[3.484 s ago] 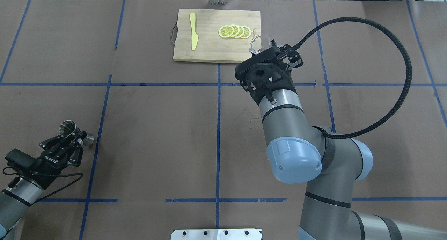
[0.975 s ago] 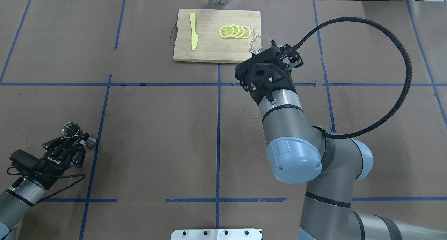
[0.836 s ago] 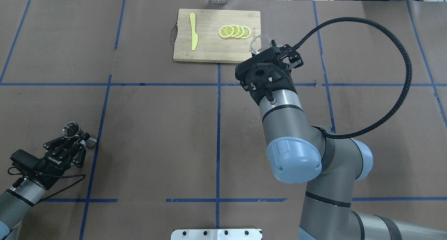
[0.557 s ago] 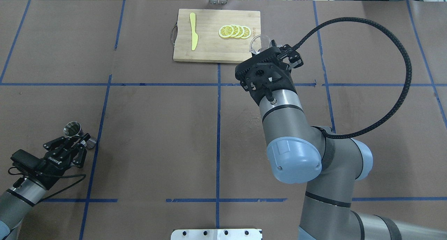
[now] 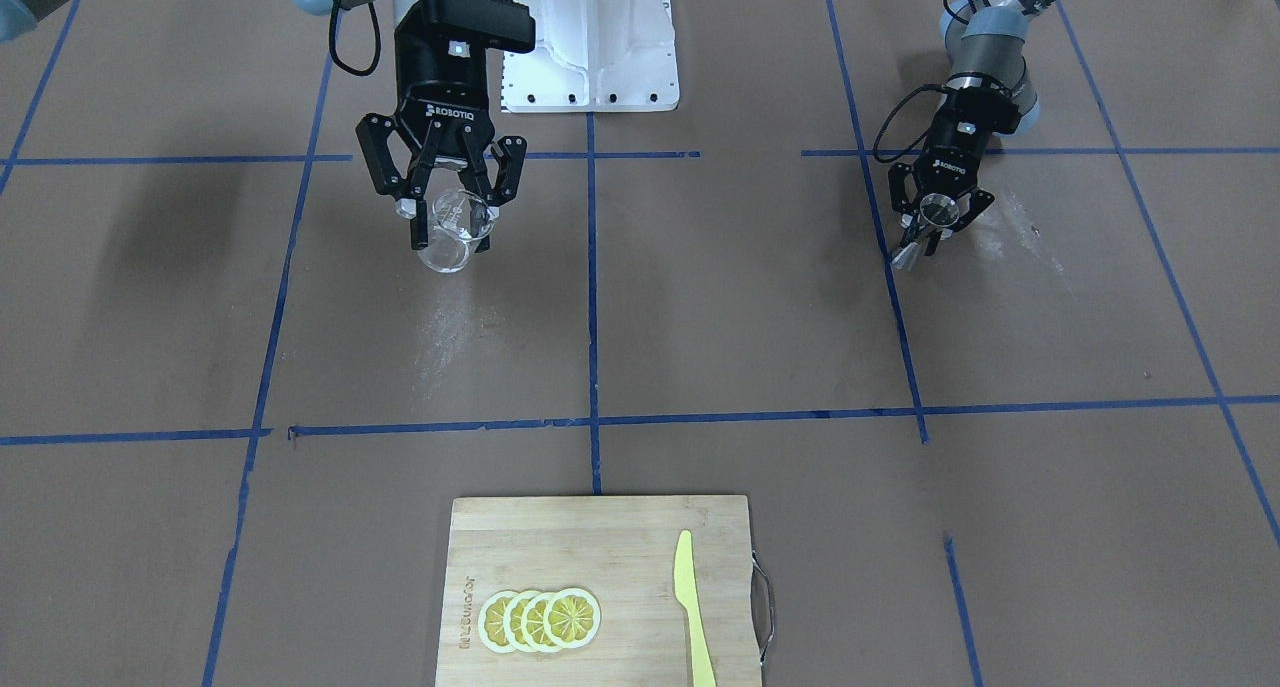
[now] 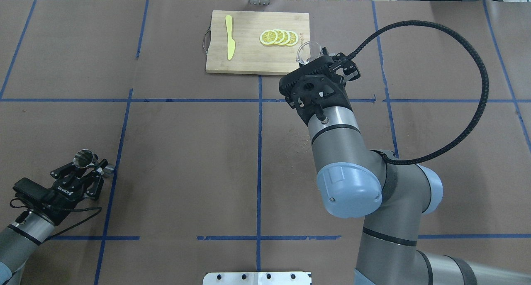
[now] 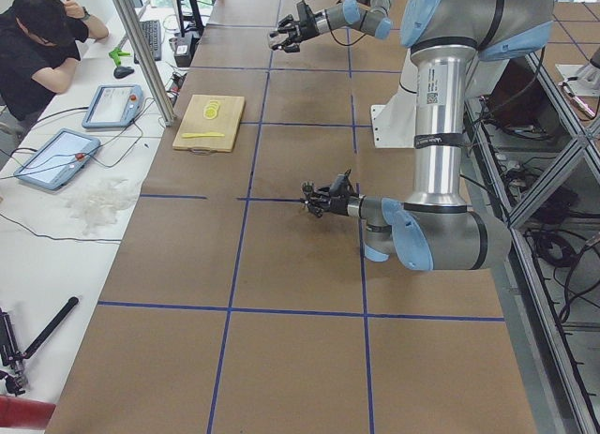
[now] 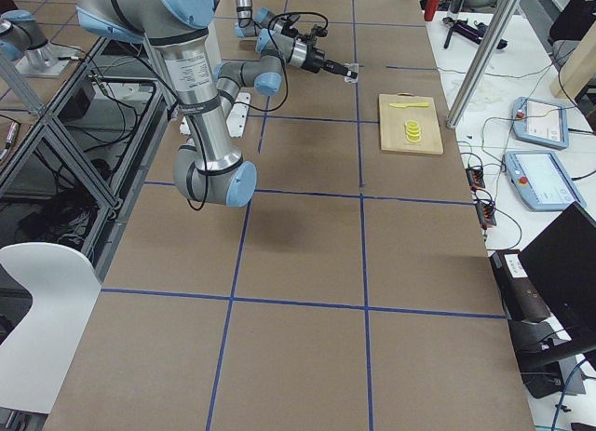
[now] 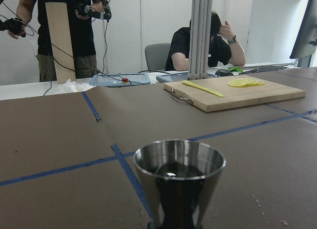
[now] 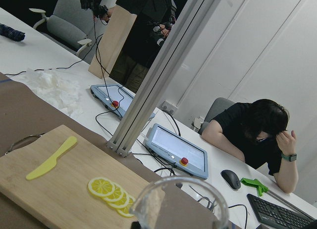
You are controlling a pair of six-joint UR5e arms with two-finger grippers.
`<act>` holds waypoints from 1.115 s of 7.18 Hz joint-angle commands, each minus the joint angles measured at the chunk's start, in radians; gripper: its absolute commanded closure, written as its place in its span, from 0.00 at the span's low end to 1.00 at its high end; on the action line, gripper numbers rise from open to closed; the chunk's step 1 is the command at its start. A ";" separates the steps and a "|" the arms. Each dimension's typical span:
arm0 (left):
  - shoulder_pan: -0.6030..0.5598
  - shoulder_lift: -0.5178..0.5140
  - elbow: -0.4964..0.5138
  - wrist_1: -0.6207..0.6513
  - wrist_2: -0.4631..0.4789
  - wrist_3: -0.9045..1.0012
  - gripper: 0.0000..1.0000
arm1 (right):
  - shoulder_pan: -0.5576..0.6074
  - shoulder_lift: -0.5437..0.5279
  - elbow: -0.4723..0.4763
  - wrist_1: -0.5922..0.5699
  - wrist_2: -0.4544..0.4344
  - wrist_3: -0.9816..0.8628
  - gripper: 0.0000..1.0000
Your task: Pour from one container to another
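Observation:
My left gripper [image 6: 93, 166] is opening around a small steel jigger [image 6: 84, 157] low over the table's left near side. The jigger [image 9: 178, 182] fills the bottom of the left wrist view, upright, mouth up. Whether its foot touches the table I cannot tell. My right gripper [image 5: 452, 229] is shut on a clear glass cup [image 5: 448, 237], held above the table. From overhead the glass cup [image 6: 309, 51] pokes out past the wrist, by the board's right corner. Its rim [image 10: 178, 202] shows at the bottom of the right wrist view.
A wooden cutting board [image 6: 253, 59] lies at the table's far middle with lemon slices [image 6: 278, 37] and a yellow plastic knife [image 6: 229, 37]. A person [image 7: 37, 50] sits at a side desk beyond the far edge. Blue tape lines cross the brown table cover.
My left gripper has opened a little with the jigger in it. The right arm and the glass cup have not moved.

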 commanded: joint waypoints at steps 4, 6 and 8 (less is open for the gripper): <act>0.000 0.000 -0.014 -0.018 0.011 0.002 0.00 | 0.000 0.002 -0.001 0.000 0.000 0.000 1.00; -0.002 0.000 -0.021 -0.084 0.012 0.011 0.00 | -0.002 0.002 -0.001 0.000 0.000 0.000 1.00; -0.008 0.003 -0.046 -0.097 0.012 0.016 0.00 | -0.002 0.003 -0.001 0.000 0.000 -0.002 1.00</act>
